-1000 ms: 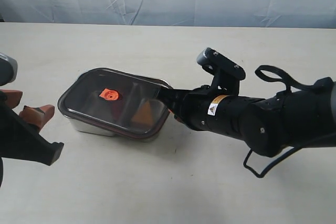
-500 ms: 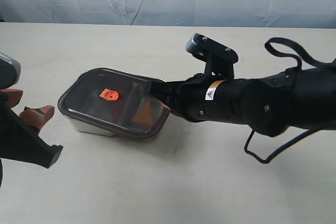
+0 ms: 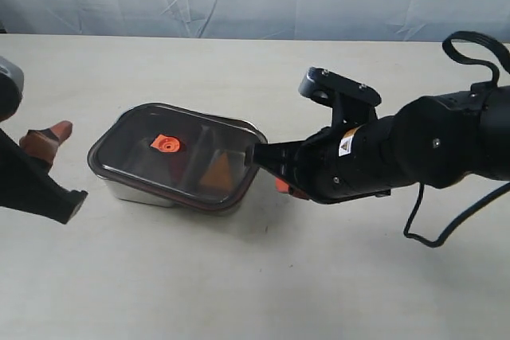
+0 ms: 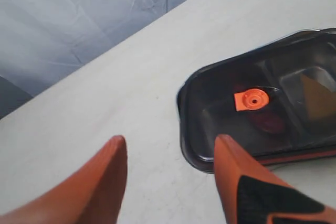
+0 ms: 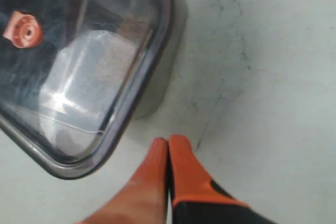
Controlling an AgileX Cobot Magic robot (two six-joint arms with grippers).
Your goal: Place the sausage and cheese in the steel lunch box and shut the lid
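Steel lunch box (image 3: 131, 190): sitting on the pale counter (image 3: 239, 276), left of centre, with both foods already inside.
Lid (image 3: 143, 157): lying over the box, dark and see-through, its orange valve tab (image 3: 166, 143) facing up. A red seal (image 4: 294, 156) is showing along one edge, so the lid is probably not sitting fully home yet.
Sausage (image 4: 265, 120): showing as a dark red shape under the lid, below the valve tab.
Cheese (image 3: 219, 171): showing orange through the lid, in the compartment nearer the right arm.
Right fingers (image 5: 184, 174): pressing together and holding nothing, hovering just off the box's corner, likely placed there for pushing the lid down.
Left fingers (image 4: 233, 177): standing wide apart and empty, waiting off the box's other end, apart from it.
Change from a second ago: the right arm is drawing back from over the lid's edge to just beside it. The left arm is shifting slightly. The lid and box are staying put.
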